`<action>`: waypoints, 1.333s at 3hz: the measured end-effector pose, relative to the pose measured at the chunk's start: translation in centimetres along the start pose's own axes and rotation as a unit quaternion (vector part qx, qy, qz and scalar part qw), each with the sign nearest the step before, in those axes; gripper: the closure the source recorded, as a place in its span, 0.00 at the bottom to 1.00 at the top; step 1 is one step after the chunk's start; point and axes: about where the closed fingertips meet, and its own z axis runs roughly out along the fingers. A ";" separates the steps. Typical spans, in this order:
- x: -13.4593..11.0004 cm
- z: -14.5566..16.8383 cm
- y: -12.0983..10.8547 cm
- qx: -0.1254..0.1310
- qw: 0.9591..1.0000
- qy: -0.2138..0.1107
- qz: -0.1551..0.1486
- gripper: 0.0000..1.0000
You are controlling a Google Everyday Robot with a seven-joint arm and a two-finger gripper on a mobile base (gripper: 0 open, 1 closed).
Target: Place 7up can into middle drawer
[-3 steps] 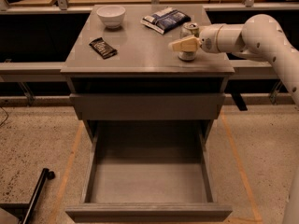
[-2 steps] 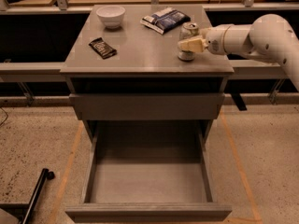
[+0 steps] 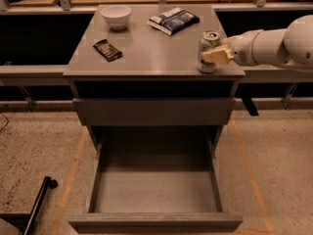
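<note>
The 7up can [image 3: 208, 45] is upright at the front right corner of the cabinet top [image 3: 156, 53]. My gripper [image 3: 214, 56] reaches in from the right on a white arm [image 3: 274, 45]. It is shut on the can, with one cream finger [image 3: 215, 56] lying across the can's front. The can's base is at the tabletop, very near the right edge. The middle drawer [image 3: 155, 223] is pulled fully open below, and its bare grey floor holds nothing.
A white bowl [image 3: 116, 16] stands at the back left of the top. A blue-white snack bag [image 3: 173, 20] lies at the back middle, and a dark snack bar [image 3: 108, 50] at the left. The upper drawer front [image 3: 154, 111] is closed. A black pole [image 3: 36, 204] lies on the floor at lower left.
My gripper and the can have shifted to the right together, toward the right edge of the cabinet top. Nothing else has moved.
</note>
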 end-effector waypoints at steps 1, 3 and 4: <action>0.9 -3.8 1.4 0.011 1.000 0.018 0.005 1.00; 2.8 -12.1 6.0 -0.027 0.996 0.078 -0.016 1.00; 5.7 -15.4 9.4 -0.090 0.992 0.087 0.011 1.00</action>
